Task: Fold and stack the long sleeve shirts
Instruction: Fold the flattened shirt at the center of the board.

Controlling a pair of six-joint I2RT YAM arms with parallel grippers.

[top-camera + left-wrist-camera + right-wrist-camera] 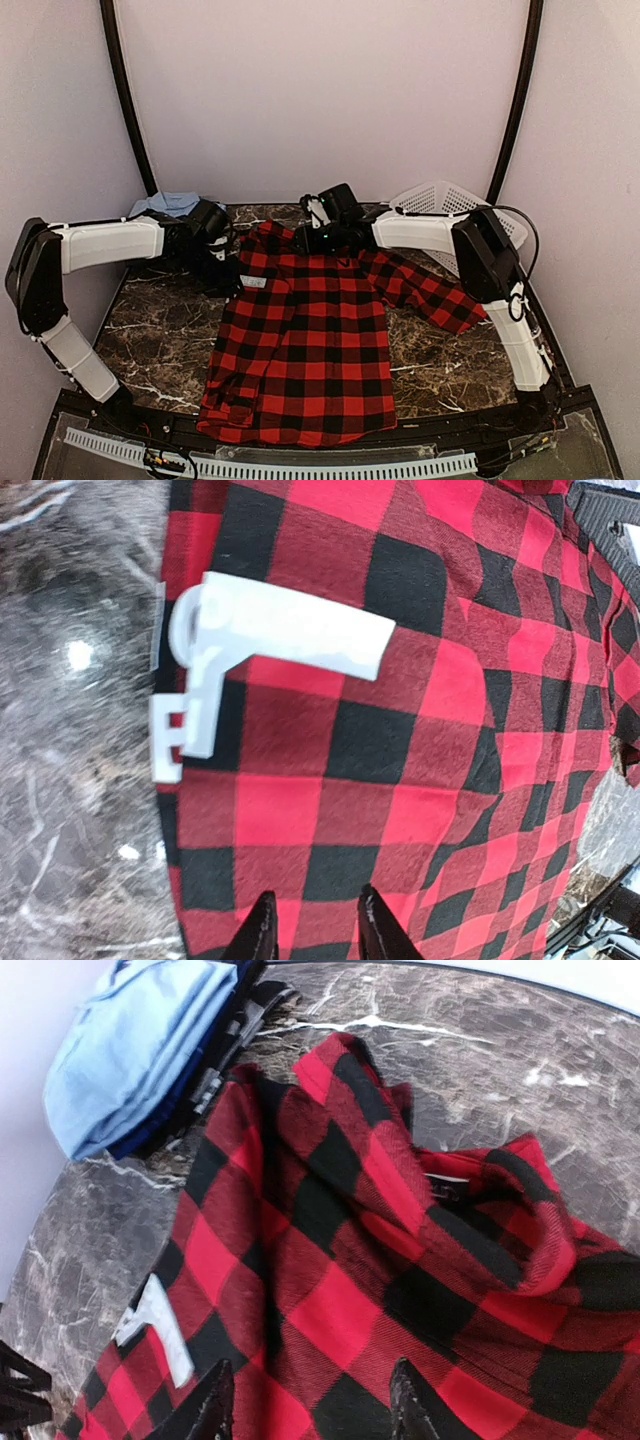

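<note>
Flannel point(300, 340) lies flat on the counter point(150, 335), hem nearest: soft, floppy, likely to sag, so pinch its shoulders. Left fingers point(262, 932) and right fingers point(213, 1407) hover spread over shoulder and collar; blue shirts point(172, 204) sit folded beyond.

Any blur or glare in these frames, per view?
Left wrist: table smeared, with a bright glare spot; flannel shirt sharp. Right wrist: shirt crisp, the gripper's own fingers soft. Top external: even light, no hard shadows.

Overhead, two close wrists, shared shirt point(300, 340)
</note>
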